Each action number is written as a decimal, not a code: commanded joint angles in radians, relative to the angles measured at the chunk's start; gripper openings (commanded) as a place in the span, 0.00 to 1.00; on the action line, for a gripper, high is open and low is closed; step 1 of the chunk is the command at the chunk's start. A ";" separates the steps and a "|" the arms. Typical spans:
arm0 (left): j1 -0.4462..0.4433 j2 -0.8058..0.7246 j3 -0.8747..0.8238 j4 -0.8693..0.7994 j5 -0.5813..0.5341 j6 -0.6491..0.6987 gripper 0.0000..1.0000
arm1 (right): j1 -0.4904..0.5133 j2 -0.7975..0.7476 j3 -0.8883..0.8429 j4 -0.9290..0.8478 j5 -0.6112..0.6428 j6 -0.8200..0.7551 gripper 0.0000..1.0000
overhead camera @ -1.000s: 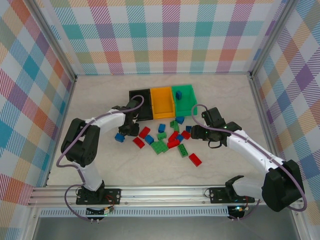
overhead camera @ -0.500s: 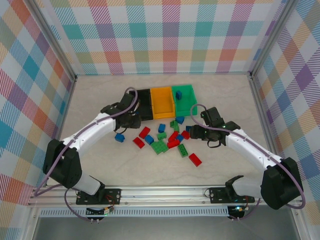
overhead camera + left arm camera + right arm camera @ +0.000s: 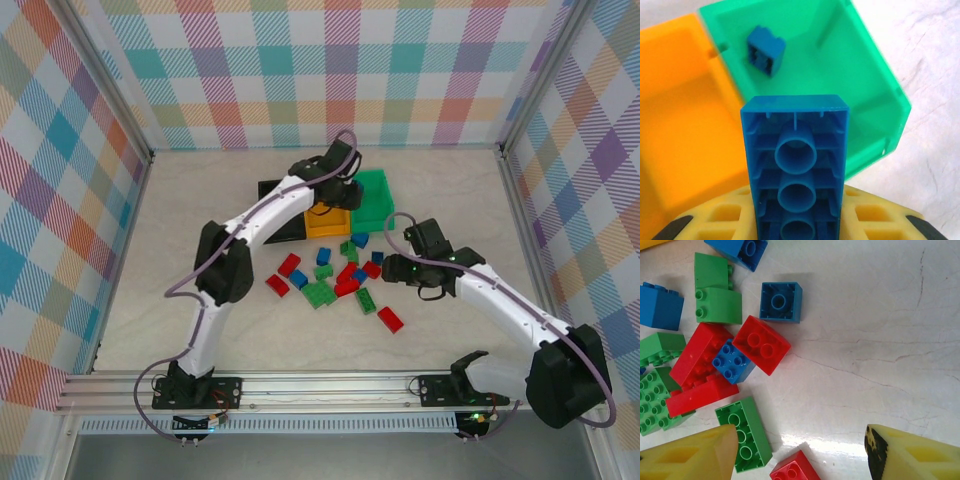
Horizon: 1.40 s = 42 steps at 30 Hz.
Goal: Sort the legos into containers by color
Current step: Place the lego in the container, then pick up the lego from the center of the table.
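My left gripper (image 3: 337, 192) hangs over the seam between the orange-yellow bin (image 3: 680, 125) and the green bin (image 3: 840, 75). It is shut on a long blue brick (image 3: 795, 165), whose hollow underside faces the wrist camera. A small blue brick (image 3: 766, 50) lies inside the green bin. The black bin (image 3: 272, 190) is partly hidden by the left arm. Loose red, blue and green legos (image 3: 335, 275) lie scattered in front of the bins. My right gripper (image 3: 800, 455) stands open well above the table at the pile's right edge, with a green brick (image 3: 744, 432) by its left finger.
A lone red brick (image 3: 390, 319) lies nearest the arms, and its corner (image 3: 795, 470) shows low between the right fingers. Bare table (image 3: 880, 340) spreads to the right of the pile. Checked walls (image 3: 560, 200) enclose the table on three sides.
The left arm has swung from the table left of the pile up and to the right, over the orange and green bins. The right arm has hardly moved.
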 commanded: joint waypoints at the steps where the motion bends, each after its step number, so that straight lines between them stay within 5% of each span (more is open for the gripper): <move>1: -0.008 0.073 0.152 -0.069 0.058 -0.019 0.31 | 0.004 -0.024 -0.024 -0.026 -0.032 0.033 0.69; 8: -0.009 0.119 0.203 -0.070 0.079 -0.051 0.64 | 0.005 0.046 -0.001 -0.009 -0.121 0.023 0.67; 17: -0.008 -0.230 -0.256 0.103 0.048 -0.058 0.65 | 0.046 0.132 0.001 0.017 -0.266 -0.039 0.64; 23: -0.008 -0.544 -0.707 0.264 -0.058 -0.103 0.66 | 0.093 0.178 -0.006 0.012 -0.254 -0.048 0.64; 35: -0.008 -0.888 -1.206 0.286 -0.195 -0.222 0.66 | 0.191 0.398 0.108 0.030 -0.193 -0.050 0.63; 42: -0.009 -0.995 -1.341 0.279 -0.205 -0.302 0.66 | 0.205 0.457 0.122 0.030 -0.171 -0.044 0.32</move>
